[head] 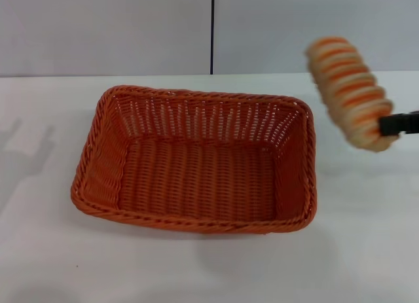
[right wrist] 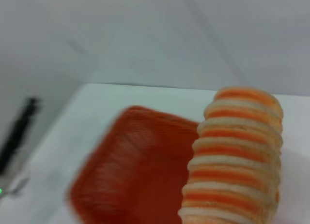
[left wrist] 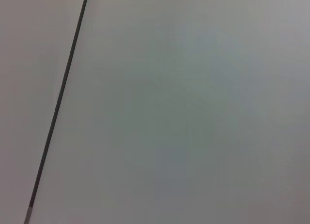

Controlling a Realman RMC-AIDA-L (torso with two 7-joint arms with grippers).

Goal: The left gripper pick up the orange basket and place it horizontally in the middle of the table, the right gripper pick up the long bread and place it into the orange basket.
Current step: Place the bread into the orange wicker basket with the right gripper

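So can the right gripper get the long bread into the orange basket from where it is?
Probably yes. The right gripper holds the long bread in the air beside the orange basket, whose open top is empty, with nothing between them.

woven wicker orange basket [head: 196, 169], ridged long bread [head: 350, 90]

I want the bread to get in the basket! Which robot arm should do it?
The right one. The right gripper already holds the long bread up beside the empty orange basket. The left gripper isn't in view.
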